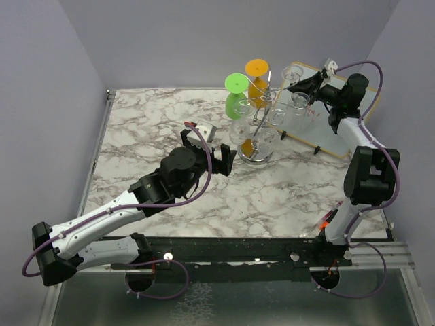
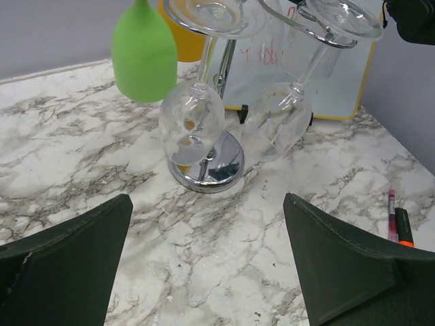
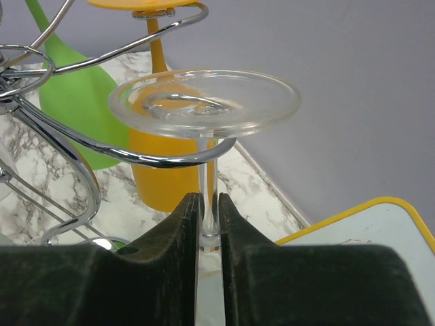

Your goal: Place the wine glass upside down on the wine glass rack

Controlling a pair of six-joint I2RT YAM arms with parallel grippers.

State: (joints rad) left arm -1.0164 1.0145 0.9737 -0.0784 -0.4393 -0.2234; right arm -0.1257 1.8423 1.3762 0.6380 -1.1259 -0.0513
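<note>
The clear wine glass (image 3: 204, 102) hangs upside down, its round foot resting on a curled arm of the chrome wine glass rack (image 3: 81, 139). My right gripper (image 3: 209, 204) straddles the stem just under that arm. Its jaws stand a sliver apart from the stem on each side, so they are open and not pinching it. From above, this gripper (image 1: 296, 87) is at the rack's far right side, away from the rack's base (image 1: 257, 155). My left gripper (image 1: 221, 157) hovers wide open and empty, high over the marble, just left of the rack's domed base (image 2: 207, 170).
Several other clear glasses (image 2: 192, 122) (image 2: 279, 122), a green one (image 2: 143, 51) and an orange one (image 1: 257, 68) hang on the rack. A yellow-edged white board (image 1: 326, 136) leans behind it. Pens (image 2: 397, 221) lie to the right on the marble.
</note>
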